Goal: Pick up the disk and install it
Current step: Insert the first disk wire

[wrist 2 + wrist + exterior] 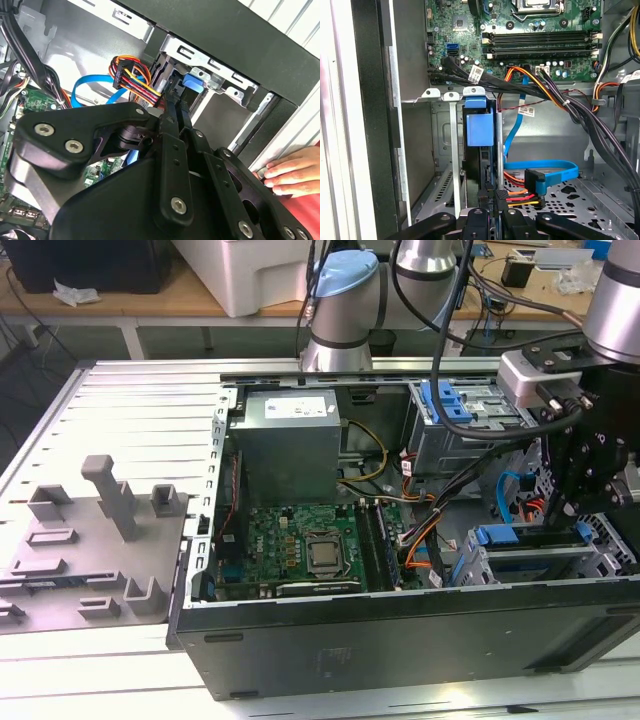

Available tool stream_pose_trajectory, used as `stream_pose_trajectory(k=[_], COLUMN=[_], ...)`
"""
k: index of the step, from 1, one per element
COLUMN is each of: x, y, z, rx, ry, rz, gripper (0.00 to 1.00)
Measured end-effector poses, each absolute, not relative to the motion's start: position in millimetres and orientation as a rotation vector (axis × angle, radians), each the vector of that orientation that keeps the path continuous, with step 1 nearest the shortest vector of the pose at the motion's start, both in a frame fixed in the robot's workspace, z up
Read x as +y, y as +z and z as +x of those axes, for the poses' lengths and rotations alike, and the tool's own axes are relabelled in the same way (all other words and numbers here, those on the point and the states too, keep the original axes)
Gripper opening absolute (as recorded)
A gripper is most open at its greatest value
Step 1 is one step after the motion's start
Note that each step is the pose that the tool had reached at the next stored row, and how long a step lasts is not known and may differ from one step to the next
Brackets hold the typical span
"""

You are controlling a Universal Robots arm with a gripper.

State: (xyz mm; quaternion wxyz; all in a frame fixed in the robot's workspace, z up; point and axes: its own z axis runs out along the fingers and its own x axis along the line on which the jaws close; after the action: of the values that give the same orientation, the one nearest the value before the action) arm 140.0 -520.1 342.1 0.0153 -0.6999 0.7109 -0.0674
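Disk going into the lower drive cage

We see the gripper (490,212) down inside the open PC case (400,640), jaws pinched tight on the disk's (481,131) edge; the disk stands on edge, partway in the grey cage slot (451,150) near the blue SATA cable (545,167), while a hand (290,170) rests on the case rim

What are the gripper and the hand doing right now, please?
Gripper: fingers closed on the disk, edge-on in the drive cage.
Person's hand: resting on the case edge, holding nothing.
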Motion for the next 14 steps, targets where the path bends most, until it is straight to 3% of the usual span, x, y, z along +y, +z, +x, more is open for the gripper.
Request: stream_pose_trajectory(k=[14], x=[-520.1], y=[340.1], z=[140.1], rx=[2.212], ry=[-0.21], rz=[-2.178], gripper=[0.16])
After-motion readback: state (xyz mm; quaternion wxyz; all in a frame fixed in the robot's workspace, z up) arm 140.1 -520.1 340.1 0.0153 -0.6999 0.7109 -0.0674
